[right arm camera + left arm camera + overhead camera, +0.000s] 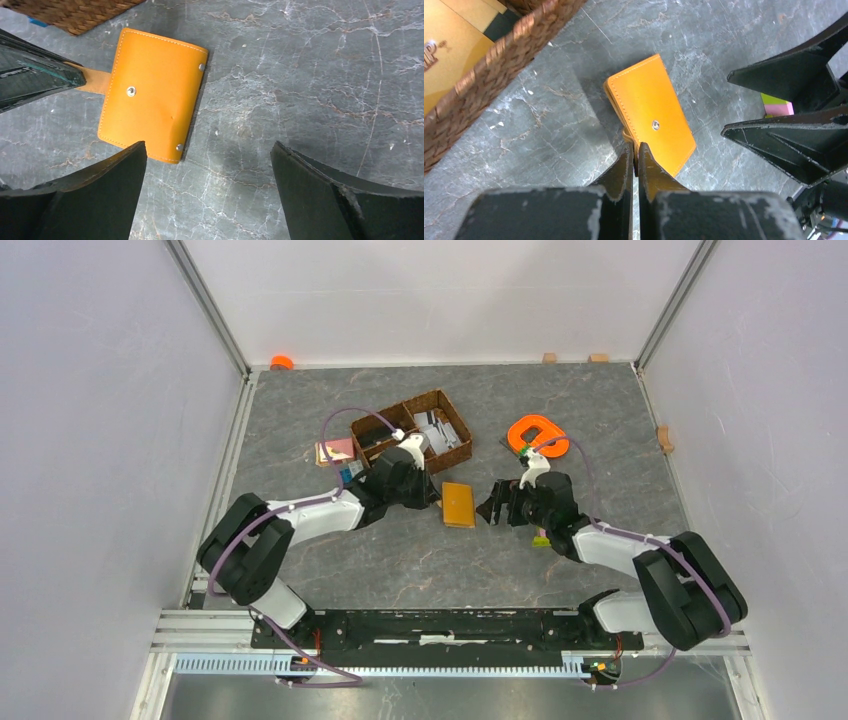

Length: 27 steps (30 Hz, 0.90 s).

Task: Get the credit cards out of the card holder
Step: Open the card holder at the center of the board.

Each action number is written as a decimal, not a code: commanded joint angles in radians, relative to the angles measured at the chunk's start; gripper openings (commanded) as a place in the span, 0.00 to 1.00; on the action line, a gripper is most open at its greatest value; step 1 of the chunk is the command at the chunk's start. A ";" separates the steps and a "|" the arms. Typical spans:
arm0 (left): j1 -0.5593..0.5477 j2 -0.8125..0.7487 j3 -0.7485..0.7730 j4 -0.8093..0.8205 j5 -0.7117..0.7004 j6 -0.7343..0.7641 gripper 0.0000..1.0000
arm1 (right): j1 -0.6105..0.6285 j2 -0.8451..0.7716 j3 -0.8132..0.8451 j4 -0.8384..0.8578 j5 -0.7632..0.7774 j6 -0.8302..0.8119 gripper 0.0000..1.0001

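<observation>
The card holder [458,504] is a flat mustard-orange wallet lying closed on the grey table. It shows in the left wrist view [649,112] and the right wrist view [152,107], with a snap stud on its cover. No cards show. My left gripper [437,497] is shut on the holder's small closure tab [95,81], its fingertips [630,152] pinched together at the holder's edge. My right gripper [492,508] is open and empty just right of the holder; its fingers [120,170] straddle bare table, the left one beside the holder's near corner.
A brown wicker basket [412,430] with papers stands behind the left gripper, its wall close in the left wrist view [489,70]. An orange plastic ring [537,435] lies behind the right gripper. A pink-and-green block [541,538] lies under the right arm. A pink item [335,451] lies left of the basket.
</observation>
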 commanded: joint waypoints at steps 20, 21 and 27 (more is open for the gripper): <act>-0.002 -0.160 -0.078 0.207 0.142 -0.027 0.04 | 0.033 0.029 -0.019 0.263 -0.248 -0.005 0.80; -0.001 -0.153 -0.068 0.173 0.112 -0.025 0.04 | 0.034 0.042 -0.013 0.254 -0.245 -0.006 0.78; 0.000 -0.100 -0.021 0.079 0.059 -0.028 0.03 | 0.034 0.107 0.021 0.199 -0.200 -0.010 0.71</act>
